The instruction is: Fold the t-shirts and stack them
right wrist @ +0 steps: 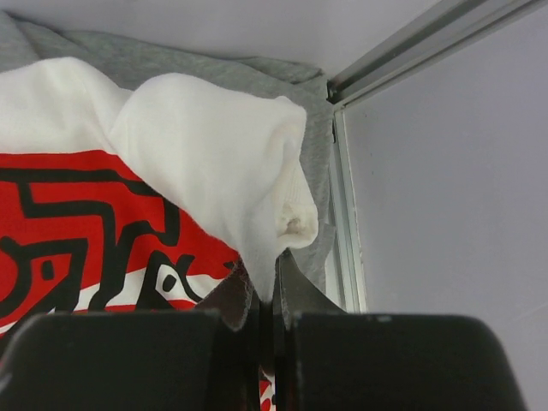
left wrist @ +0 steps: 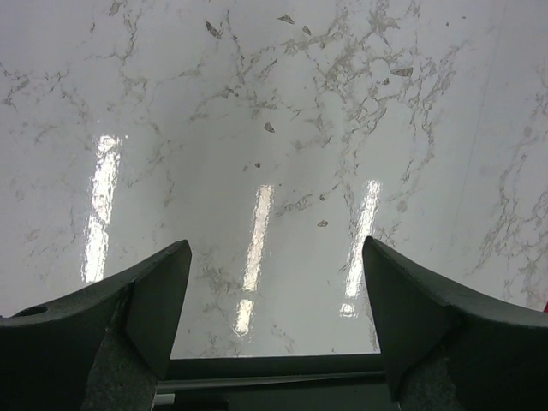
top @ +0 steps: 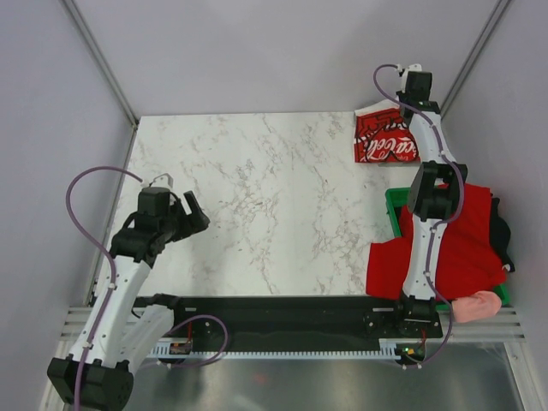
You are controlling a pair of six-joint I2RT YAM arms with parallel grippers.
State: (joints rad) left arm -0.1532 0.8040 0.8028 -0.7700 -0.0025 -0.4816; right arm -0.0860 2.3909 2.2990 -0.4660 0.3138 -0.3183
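Note:
The white t-shirt with a red panel and white script point(top: 385, 139) lies folded in the table's far right corner. My right gripper point(top: 409, 104) reaches over it. In the right wrist view the right gripper point(right wrist: 276, 270) is shut on a fold of the white t-shirt's cloth point(right wrist: 214, 145). A grey t-shirt point(right wrist: 171, 53) lies beneath it against the wall. A red t-shirt point(top: 467, 244) drapes over the crate, with a black one point(top: 503, 231) and a pink one point(top: 476, 305) beside it. My left gripper point(top: 190, 216) point(left wrist: 274, 257) hovers open and empty over bare marble at the left.
A green plastic crate point(top: 395, 205) stands at the table's right edge under the red t-shirt. Aluminium frame rails point(right wrist: 347, 214) and grey walls close in the far right corner. The marble table point(top: 257, 197) spreads between the two arms.

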